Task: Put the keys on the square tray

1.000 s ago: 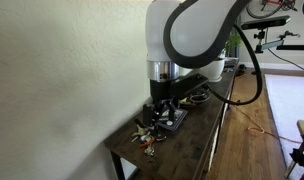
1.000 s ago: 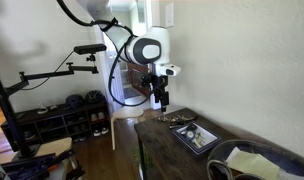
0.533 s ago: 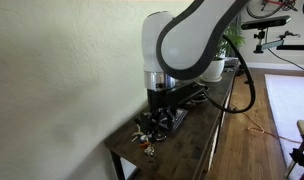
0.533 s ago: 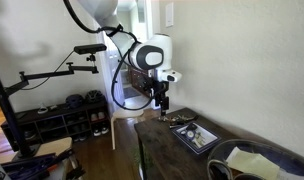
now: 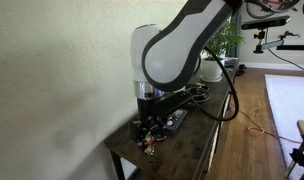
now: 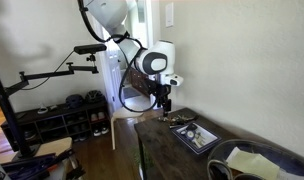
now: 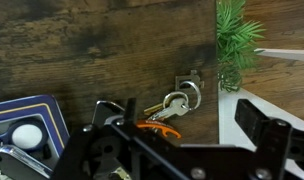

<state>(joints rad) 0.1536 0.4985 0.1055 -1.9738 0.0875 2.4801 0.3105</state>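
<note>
Two dark fingers (image 7: 264, 122) of the gripper (image 7: 180, 140) stand wide apart along the bottom of the wrist view, one low on the left and one on the right; the jaws are fully spread and hold nothing; the gap between them is bare of any object, with only the black linkage of the gripper's own below it.

The keys (image 7: 173, 107) lie flat on the dark wooden table (image 7: 92, 40), just above that gap in the wrist view; the silvery ring and key heads point toward the table's edge, and an orange tag trails from the bunch toward the gripper; nothing touches them.

The square tray (image 7: 30, 112) shows at the lower left of the wrist view, dark blue-black with a low rim and a pale round patch inside; it sits near the keys but apart from them, with bare wood between; the keys are not on it.

In an exterior view the white arm (image 5: 177, 50) bends down over the near end of the table, the gripper low above the small jumble of keys (image 5: 145, 142); whether it touches them cannot be told at that size.

A green plant (image 7: 232, 40) stands beyond the table's edge; a large round dark-rimmed bowl with papers in it sits on the table, close beside the tray (image 6: 195, 136).
</note>
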